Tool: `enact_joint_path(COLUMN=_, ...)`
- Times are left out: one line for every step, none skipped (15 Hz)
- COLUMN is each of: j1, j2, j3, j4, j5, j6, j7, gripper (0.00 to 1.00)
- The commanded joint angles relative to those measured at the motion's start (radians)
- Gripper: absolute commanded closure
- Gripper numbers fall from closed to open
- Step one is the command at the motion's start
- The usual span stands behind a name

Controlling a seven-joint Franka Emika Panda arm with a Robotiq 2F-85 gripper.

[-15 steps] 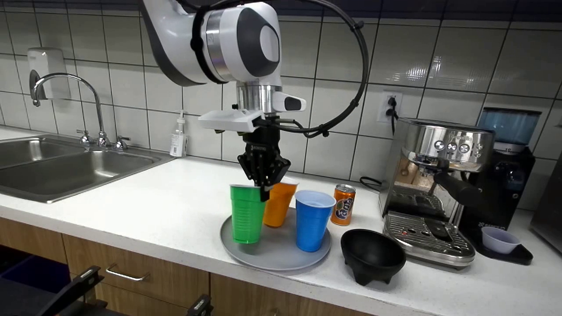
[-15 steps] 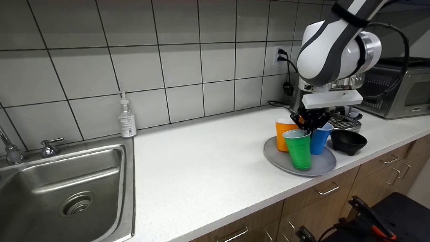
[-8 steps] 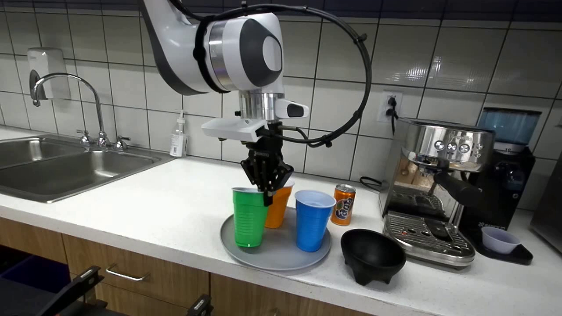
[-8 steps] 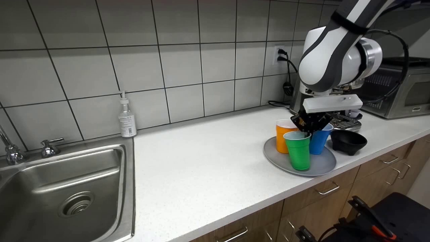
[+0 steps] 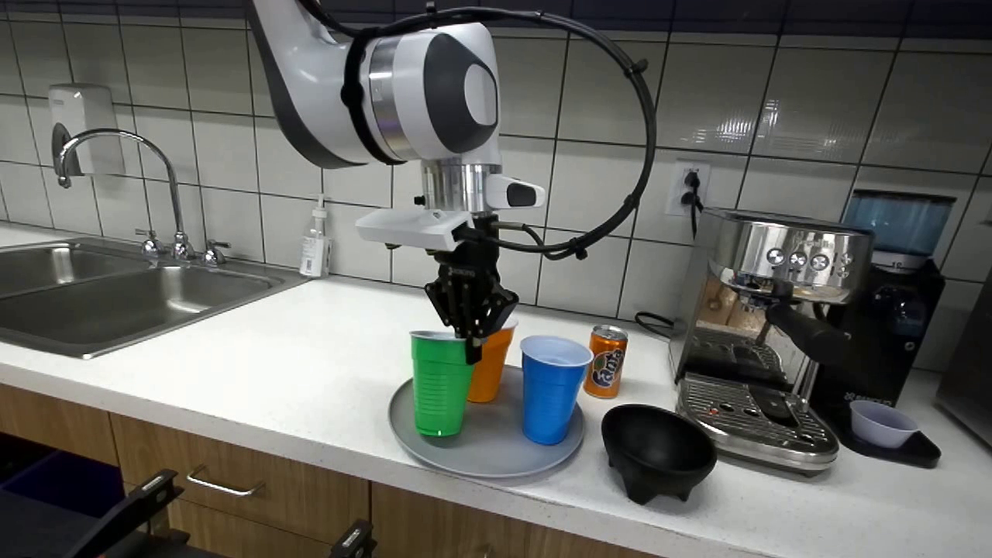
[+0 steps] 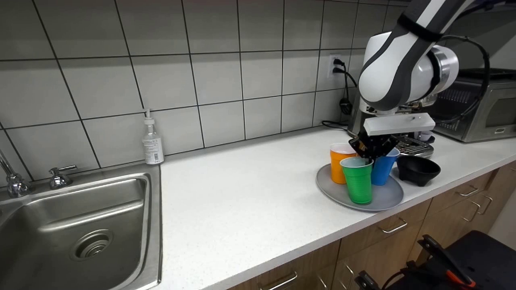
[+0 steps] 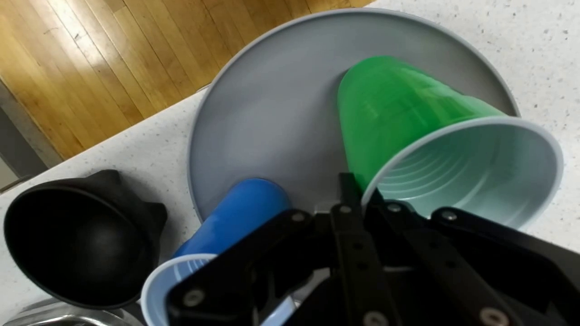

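**Green cup [image 5: 440, 391] clamped at the rim, gray plate [image 5: 492, 459] beneath**

In an exterior view, the gripper [image 5: 470, 353] is seen pointing down, its tips set on the green cup's rim at the side nearer the blue cup [image 5: 552, 395]. The green cup is held near upright; its base appears to be rested on the gray plate. The orange cup [image 5: 490, 370] is placed just behind, partly hidden. A soda can [image 5: 606, 360] and a black bowl [image 5: 659, 449] are set beside the plate on the table [image 5: 232, 364].

In an exterior view, ribbed walls and a pale lining are made out. Thin plastic is suggested, so light weight and little stiffness are expected. A squeeze at mid-body is best avoided, as the wall would likely be dented. A soap bottle [image 6: 152, 145] and a sink [image 6: 154, 225] are seen well apart from the cups.

In the wrist view, the jaws are closed together on the wall at the lip, one finger inside, one outside. This hold is judged sound: the rim is likely the stiffest part, and less easily slipped from than the smooth side. With one spot pinched, the cup could be swung or twisted about the grip. Breakage is judged unlikely, creasing likelier. The bottom of the inside is hidden, so contents cannot be told. The blue cup is partly covered by the gripper.
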Motion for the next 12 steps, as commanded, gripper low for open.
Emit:
enact_joint_path(j1=-0.008, j2=0.005, j3=-0.004, j4=-0.011, j5=-0.028, j6=0.020, j7=-0.007, gripper=0.99)
enact_joint_path(j1=-0.008, j2=0.005, j3=-0.004, j4=-0.011, j5=-0.028, j6=0.019, j7=-0.006, gripper=0.99)
enact_joint_path(j1=-0.008, j2=0.004, j3=-0.005, j4=-0.012, j5=-0.028, j6=0.020, j7=-0.006, gripper=0.99)
enact_joint_path(j1=-0.008, j2=0.004, j3=-0.005, j4=-0.012, j5=-0.029, j6=0.020, j7=-0.005, gripper=0.99)
enact_joint_path(j1=-0.009, j2=0.003, j3=-0.005, j4=-0.012, j5=-0.030, j6=0.019, j7=-0.005, gripper=0.99)
enact_joint_path(j1=-0.009, j2=0.002, j3=-0.005, j4=-0.013, j5=-0.030, j6=0.019, j7=-0.006, gripper=0.99)
enact_joint_path(j1=-0.009, j2=0.001, j3=-0.005, j4=-0.013, j5=-0.028, j6=0.019, j7=-0.008, gripper=0.79)
enact_joint_path(j1=-0.009, j2=0.000, j3=-0.005, j4=-0.013, j5=-0.027, j6=0.018, j7=-0.009, gripper=0.69)
enact_joint_path(j1=-0.009, j2=0.001, j3=-0.006, j4=-0.015, j5=-0.026, j6=0.017, j7=-0.010, gripper=0.62)
enact_joint_path(j1=-0.009, j2=0.001, j3=-0.007, j4=-0.017, j5=-0.025, j6=0.016, j7=-0.010, gripper=0.56)
enact_joint_path(j1=-0.008, j2=0.003, j3=-0.007, j4=-0.018, j5=-0.024, j6=0.015, j7=-0.011, gripper=0.48)
enact_joint_path(j1=-0.008, j2=0.004, j3=-0.008, j4=-0.021, j5=-0.025, j6=0.015, j7=-0.010, gripper=0.41)
